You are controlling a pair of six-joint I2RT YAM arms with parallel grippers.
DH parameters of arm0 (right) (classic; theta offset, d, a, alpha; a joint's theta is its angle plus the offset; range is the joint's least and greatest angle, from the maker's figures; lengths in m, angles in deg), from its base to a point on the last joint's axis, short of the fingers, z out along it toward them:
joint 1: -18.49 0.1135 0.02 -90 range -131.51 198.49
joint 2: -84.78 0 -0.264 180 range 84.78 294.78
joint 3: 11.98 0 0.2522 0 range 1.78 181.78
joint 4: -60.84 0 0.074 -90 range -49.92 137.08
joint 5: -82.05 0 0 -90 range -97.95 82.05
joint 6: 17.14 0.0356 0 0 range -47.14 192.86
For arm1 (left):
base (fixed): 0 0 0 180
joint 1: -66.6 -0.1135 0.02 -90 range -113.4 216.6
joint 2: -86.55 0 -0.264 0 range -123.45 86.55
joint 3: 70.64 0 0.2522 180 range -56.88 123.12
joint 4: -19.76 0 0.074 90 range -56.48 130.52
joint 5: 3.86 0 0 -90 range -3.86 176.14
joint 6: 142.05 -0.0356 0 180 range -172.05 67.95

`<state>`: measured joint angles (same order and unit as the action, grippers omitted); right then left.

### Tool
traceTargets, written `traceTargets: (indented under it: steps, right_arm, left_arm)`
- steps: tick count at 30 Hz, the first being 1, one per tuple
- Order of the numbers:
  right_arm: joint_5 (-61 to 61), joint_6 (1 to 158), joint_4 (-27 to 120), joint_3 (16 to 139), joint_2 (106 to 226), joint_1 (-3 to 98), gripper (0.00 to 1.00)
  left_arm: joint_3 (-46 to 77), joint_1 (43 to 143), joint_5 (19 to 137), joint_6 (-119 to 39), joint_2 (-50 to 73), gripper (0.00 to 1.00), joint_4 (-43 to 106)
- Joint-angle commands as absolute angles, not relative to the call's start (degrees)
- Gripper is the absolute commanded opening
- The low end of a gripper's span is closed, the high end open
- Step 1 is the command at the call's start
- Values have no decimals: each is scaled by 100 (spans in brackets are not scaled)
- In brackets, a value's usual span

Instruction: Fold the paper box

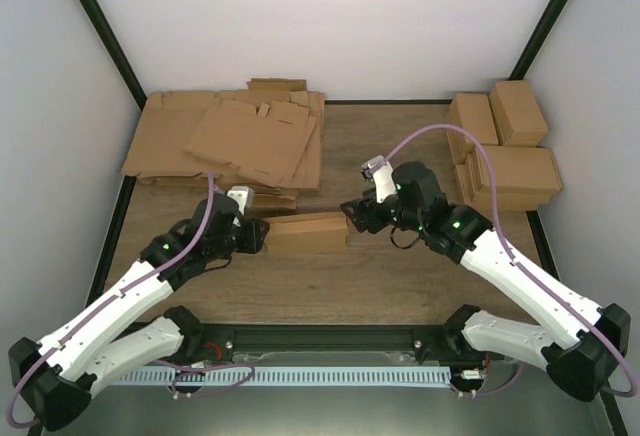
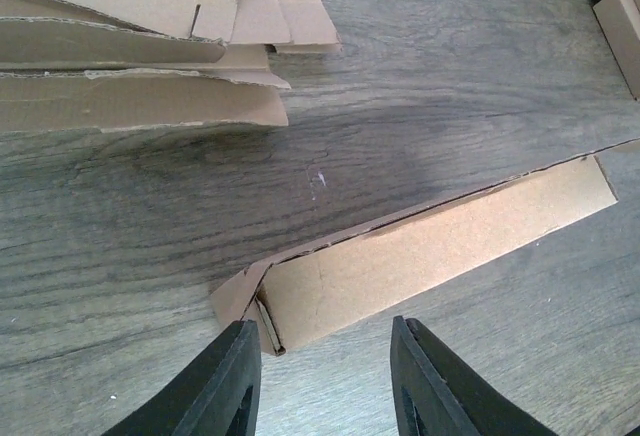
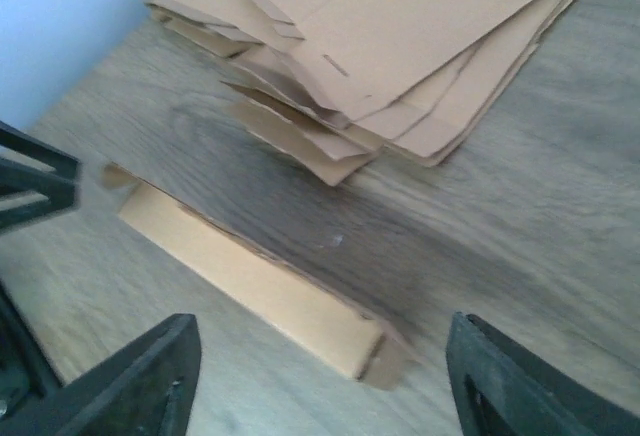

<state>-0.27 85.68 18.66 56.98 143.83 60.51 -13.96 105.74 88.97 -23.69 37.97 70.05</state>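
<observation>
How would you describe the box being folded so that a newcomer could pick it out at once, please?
On the wooden table, look near the middle, between the left gripper and the right gripper. The box lies there, low, long and brown. Unlike the heap of flat sheets at the far left and the closed boxes stacked far right, it sits alone.

A table [image 1: 330, 286] of grey-brown wood grain sits inside a booth. Plain white walls [image 1: 330, 26] stand ahead of the left gripper [image 1: 262, 236] and the right gripper [image 1: 350, 218], and outboard of each. Black posts [image 1: 102, 31] slant up at the far corners, and a black rim [image 1: 118, 216] edges the table. The light is soft and even, seemingly from overhead.
</observation>
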Motion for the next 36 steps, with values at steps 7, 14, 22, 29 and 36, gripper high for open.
traceTargets:
  steps: [7, 14, 22, 29, 36]
  right_arm:
    - [-188, 7768, 1326, 5749, 14823, 5729, 53]
    - [-120, 7713, 1576, 5513, 15038, 5734, 48]
    - [-234, 7758, 1712, 5582, 15582, 5727, 52]
    - [-203, 7757, 1760, 5698, 15788, 5730, 40]
    - [184, 7732, 1584, 5822, 15772, 5735, 40]
  left_arm:
    - [-1327, 10554, 9289, -2310, 3484, 46, 7135]
    - [-1338, 10554, 9370, -2280, 3339, 45, 7105]
    - [-1342, 10554, 9284, -2354, 3154, 39, 7016]
    - [-1331, 10554, 9316, -2369, 3171, 23, 7018]
    - [-1262, 10554, 9080, -2448, 3119, 22, 7014]
